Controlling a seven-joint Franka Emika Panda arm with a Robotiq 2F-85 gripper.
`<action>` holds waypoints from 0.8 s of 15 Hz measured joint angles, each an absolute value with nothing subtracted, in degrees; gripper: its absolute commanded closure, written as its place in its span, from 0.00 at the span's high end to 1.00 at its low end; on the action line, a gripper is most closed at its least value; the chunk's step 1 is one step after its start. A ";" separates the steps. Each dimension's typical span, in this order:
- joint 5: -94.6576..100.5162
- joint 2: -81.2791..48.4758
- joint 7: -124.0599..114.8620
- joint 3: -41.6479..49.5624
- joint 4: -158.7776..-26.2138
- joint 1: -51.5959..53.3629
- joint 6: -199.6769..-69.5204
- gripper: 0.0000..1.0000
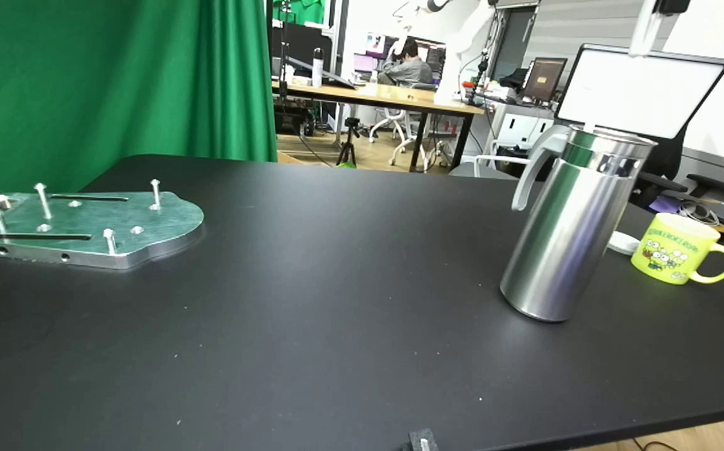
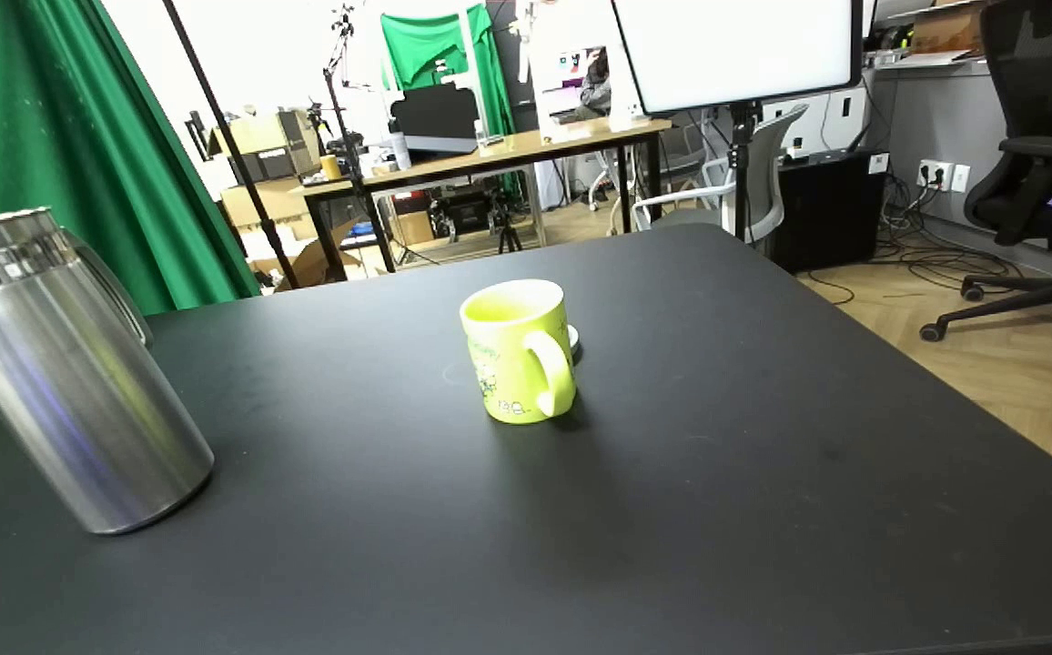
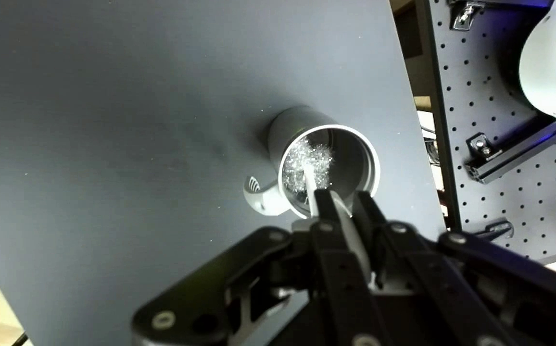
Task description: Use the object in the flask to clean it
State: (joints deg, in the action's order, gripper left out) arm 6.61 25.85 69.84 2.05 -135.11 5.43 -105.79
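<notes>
One long white brush (image 3: pixel 311 192) with a silvery bristle head (image 3: pixel 309 156) reaches from your gripper (image 3: pixel 345 198) down into the tall brushed stainless-steel flask (image 1: pixel 568 232). Your jaws look clasped on the brush's white grip (image 1: pixel 646 31), which sits between the two black fingers (image 3: pixel 327 211) in the wrist view. The flask stands on the black tabletop (image 1: pixel 312 282) below the jaws, apart from them, its long axis probably upright: its lean in both exterior views may be only lens stretch.

Your next stroke turns on how brush and flask line up. The shaft runs roughly along the flask's axis, but in the wrist view the bristles lie off-centre inside the rim (image 3: pixel 378 166), roughly on the side of the pale curved handle (image 3: pixel 272 199), leaving a dark gap opposite. In both exterior views no bristles show above the rim; how deep the head sits, you cannot tell. Scrubbing would likely call for strokes along that axis, plus a turn toward the gap; pull sideways hard and you could tip the flask.
</notes>
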 measured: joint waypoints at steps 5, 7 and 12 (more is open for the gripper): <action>6.70 26.54 69.84 2.44 -136.80 5.34 -106.10 0.04; 6.75 24.74 69.83 2.81 -139.17 5.21 -107.22 0.04; 6.75 18.49 69.76 3.11 -141.99 4.43 -110.95 0.04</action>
